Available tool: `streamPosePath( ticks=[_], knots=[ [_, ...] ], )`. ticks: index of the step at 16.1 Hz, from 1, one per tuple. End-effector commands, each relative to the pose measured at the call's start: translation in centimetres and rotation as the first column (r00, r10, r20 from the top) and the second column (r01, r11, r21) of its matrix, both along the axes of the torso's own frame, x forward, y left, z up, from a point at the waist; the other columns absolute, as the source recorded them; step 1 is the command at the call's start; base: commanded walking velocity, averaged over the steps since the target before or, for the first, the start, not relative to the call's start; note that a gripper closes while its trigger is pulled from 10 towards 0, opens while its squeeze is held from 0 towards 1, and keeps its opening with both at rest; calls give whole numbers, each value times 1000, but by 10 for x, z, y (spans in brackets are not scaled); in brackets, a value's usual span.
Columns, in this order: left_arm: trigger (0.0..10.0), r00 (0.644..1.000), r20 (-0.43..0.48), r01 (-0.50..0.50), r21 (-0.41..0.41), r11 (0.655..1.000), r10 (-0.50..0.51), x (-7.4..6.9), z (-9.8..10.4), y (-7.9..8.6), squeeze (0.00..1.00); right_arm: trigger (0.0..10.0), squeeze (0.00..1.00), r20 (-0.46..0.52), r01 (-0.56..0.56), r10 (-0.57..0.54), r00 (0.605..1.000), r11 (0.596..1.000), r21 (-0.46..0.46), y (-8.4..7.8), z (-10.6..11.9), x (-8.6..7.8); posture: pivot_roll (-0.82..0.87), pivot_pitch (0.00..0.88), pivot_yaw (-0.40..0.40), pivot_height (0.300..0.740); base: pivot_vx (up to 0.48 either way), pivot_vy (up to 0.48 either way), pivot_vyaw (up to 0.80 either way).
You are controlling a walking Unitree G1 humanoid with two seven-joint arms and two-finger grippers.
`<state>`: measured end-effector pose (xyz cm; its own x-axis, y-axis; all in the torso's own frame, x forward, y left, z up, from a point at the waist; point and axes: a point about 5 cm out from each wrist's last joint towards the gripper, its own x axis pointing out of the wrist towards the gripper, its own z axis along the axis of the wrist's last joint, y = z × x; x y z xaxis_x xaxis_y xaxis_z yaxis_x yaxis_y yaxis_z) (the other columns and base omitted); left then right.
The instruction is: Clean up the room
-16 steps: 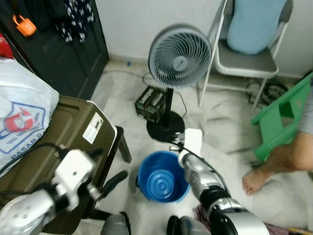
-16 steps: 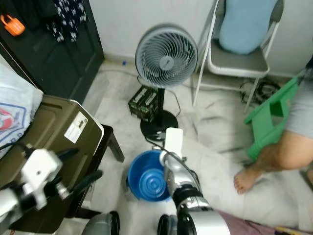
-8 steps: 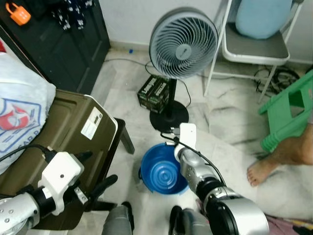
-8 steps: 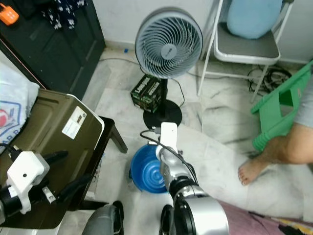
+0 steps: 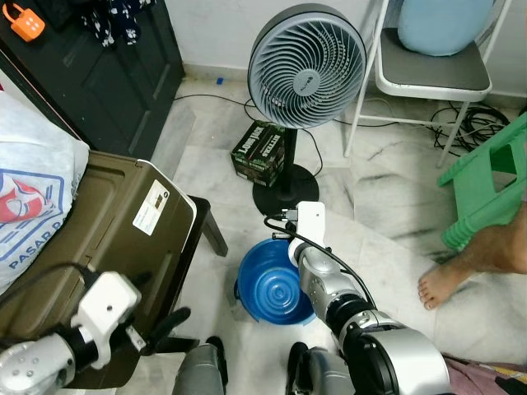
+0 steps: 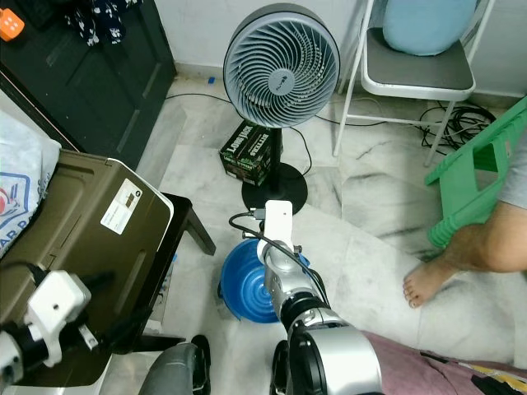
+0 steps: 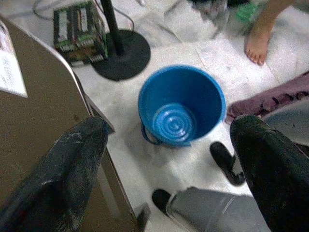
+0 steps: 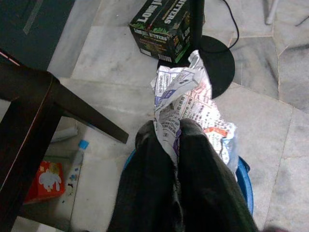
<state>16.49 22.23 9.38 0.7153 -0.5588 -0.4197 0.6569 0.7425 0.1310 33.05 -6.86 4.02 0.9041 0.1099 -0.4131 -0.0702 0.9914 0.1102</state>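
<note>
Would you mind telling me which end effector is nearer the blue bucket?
Right. The right end effector hangs over the blue bucket holding crumpled paper; the left end effector is up over the suitcase's edge.

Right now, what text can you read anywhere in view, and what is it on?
"PASAR": white plastic bag, cut off at the picture's edge.
"LONG": green-and-black carton by the fan base; the rest is unclear.
Newspaper in the right claw: print too small.
Suitcase sticker: unreadable.

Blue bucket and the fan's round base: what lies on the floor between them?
Bare marble floor. In the left eye view the blue bucket sits apart from the fan base; the right claw, shut on crumpled newspaper, hangs over that stretch.
</note>
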Motion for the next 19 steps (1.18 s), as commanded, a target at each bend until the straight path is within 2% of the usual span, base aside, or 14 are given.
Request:
streamPosePath(
  ticks=[1,3,6,13,14,15,16,17,18,19],
  knots=[
    [10000,1000,-19,2,17,1000,-2,-3,-8,4,0,10000,1000,-7,-6,6,1000,1000,10,3,-1,-1,268,289,46,740,0,0,0],
    [10000,1000,-18,1,18,1000,0,-1,-11,5,0,10000,1000,0,-2,2,1000,1000,11,3,1,1,266,287,46,740,0,0,0],
    [10000,1000,17,24,4,1000,-24,3,0,-2,0,10000,1000,10,0,0,1000,1000,15,2,3,2,255,280,43,740,0,0,0],
    [10000,995,95,31,-27,999,-28,14,-5,-3,0,10000,1000,42,-8,7,999,1000,10,-5,9,8,218,237,21,740,0,0,0],
    [10000,993,116,18,-42,999,-13,19,-5,-5,0,10000,1000,61,-39,38,997,999,20,-1,13,10,202,219,15,740,0,0,0],
    [10000,988,155,-12,-77,997,24,28,-4,-8,0,10000,1000,99,-119,117,988,993,17,7,18,10,175,196,7,740,0,0,0],
    [10000,978,198,-43,-132,990,69,42,0,-14,0,10000,1000,154,-235,234,960,972,-12,16,23,8,144,171,-1,740,0,0,0],
    [10000,966,247,-33,-195,980,82,57,20,-29,0,10000,1000,201,-364,366,909,930,-49,21,26,3,111,150,-8,740,0,0,0],
    [10000,960,270,-18,-219,976,78,61,33,-38,0,10000,1000,218,-411,414,884,910,-61,20,26,0,91,135,-12,740,0,0,0],
    [10000,945,318,13,-254,967,71,67,58,-54,0,10000,1000,258,-489,494,830,868,-87,18,28,-10,77,124,-16,740,0,0,0]
  ],
)
